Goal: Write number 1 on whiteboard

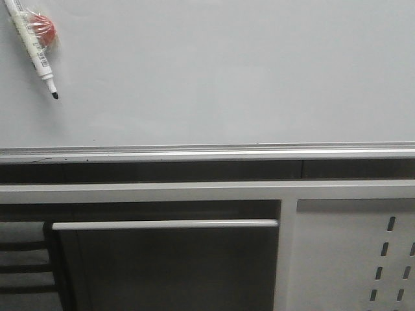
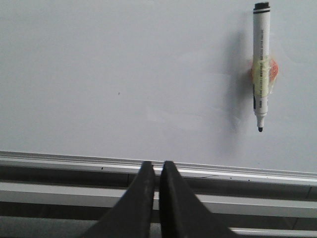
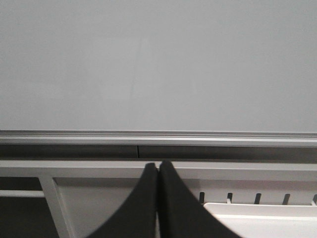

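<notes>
Pressing their fingers together, the left end effector (image 2: 158, 171) and right end effector (image 3: 158, 171) grip nothing, low before the silver rail (image 1: 207, 154). Beyond it, the whiteboard (image 1: 227, 71) bears no stroke; a capless marker (image 1: 32, 45) sticks at its upper left, tip down.

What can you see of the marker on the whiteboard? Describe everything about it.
The marker is a slim white pen with printed lettering on its barrel, a black end cap and a bare black tip pointing down, uncapped. It sits against the whiteboard near its upper left corner, slightly tilted, fastened by yellowish tape over a red-orange round piece, perhaps a magnet. No hand touches it.
</notes>
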